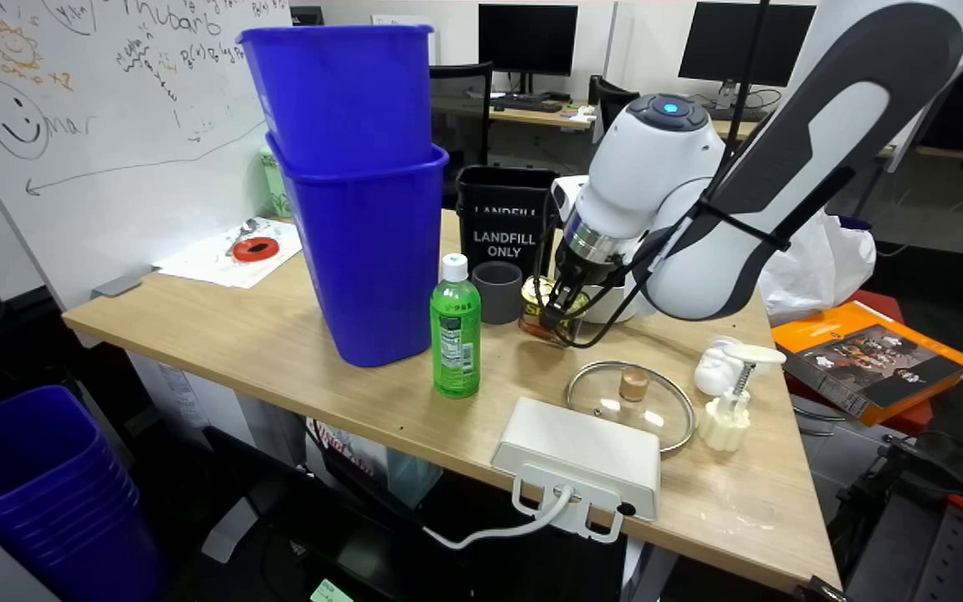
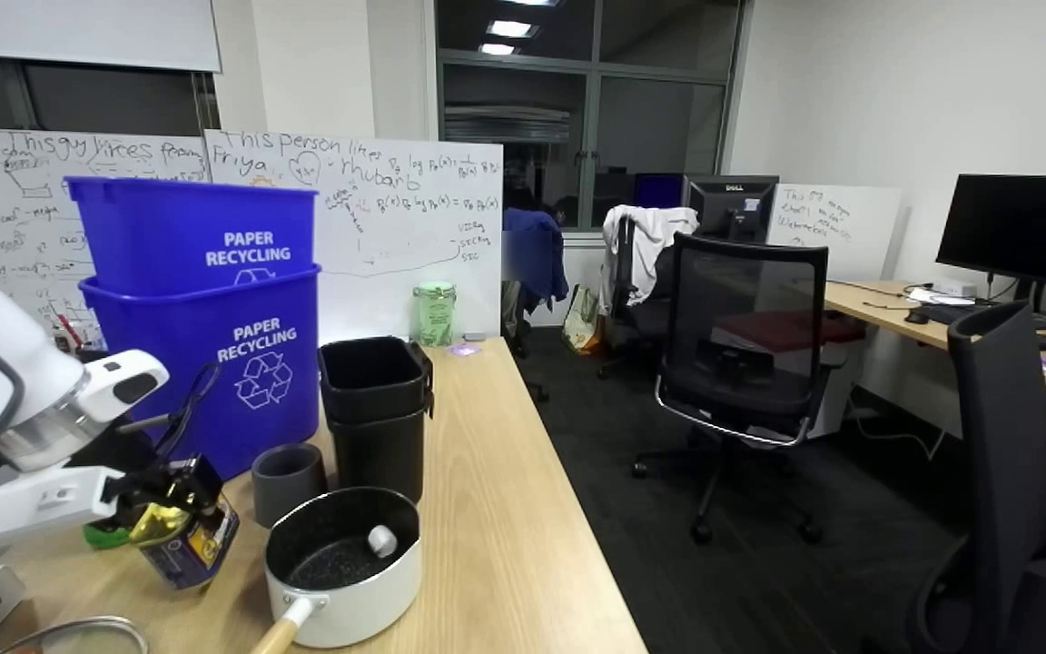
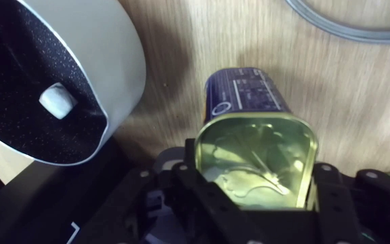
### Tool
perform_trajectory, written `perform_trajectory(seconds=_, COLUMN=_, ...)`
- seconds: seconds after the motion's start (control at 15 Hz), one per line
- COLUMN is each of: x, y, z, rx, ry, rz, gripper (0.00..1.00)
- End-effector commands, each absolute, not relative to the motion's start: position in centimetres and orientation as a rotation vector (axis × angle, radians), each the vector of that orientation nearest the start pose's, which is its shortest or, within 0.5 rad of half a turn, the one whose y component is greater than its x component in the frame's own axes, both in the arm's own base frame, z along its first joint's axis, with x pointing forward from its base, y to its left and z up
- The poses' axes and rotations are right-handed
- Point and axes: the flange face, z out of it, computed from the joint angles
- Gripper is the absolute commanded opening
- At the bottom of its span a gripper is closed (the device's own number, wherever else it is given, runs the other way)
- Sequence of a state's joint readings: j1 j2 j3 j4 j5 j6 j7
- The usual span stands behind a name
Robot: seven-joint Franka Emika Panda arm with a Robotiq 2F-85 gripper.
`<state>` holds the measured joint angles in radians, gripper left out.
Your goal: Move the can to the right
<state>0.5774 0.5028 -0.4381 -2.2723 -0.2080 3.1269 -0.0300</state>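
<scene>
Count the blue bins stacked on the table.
2: the upper blue bin sits nested in the lower blue bin, which stands on the table near the green bottle. More could be nested inside, hidden.

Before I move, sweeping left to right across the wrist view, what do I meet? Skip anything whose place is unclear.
Pot, with a white lump inside → can → lid, cut off at the picture's upper right corner.
</scene>
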Motion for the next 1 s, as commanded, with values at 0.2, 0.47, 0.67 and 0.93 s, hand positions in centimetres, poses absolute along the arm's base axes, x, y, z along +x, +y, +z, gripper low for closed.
perform_trajectory(seconds=0.2, x=58.7, y=8.2, z=26.4, rx=-3.232, ry=-0.799, rz=-0.642, gripper=0.36)
perform_trajectory(seconds=0.47, x=62.0, y=3.9, z=33.0, rx=-3.321, ry=-0.741, rz=-0.670, gripper=0.36)
perform_trajectory(seconds=0.67, x=63.7, y=-0.2, z=36.8, rx=-3.430, ry=-0.736, rz=-0.692, gripper=0.36)
perform_trajectory(seconds=0.93, x=63.5, y=-7.1, z=39.4, rx=-3.715, ry=-0.603, rz=-0.648, gripper=0.36)
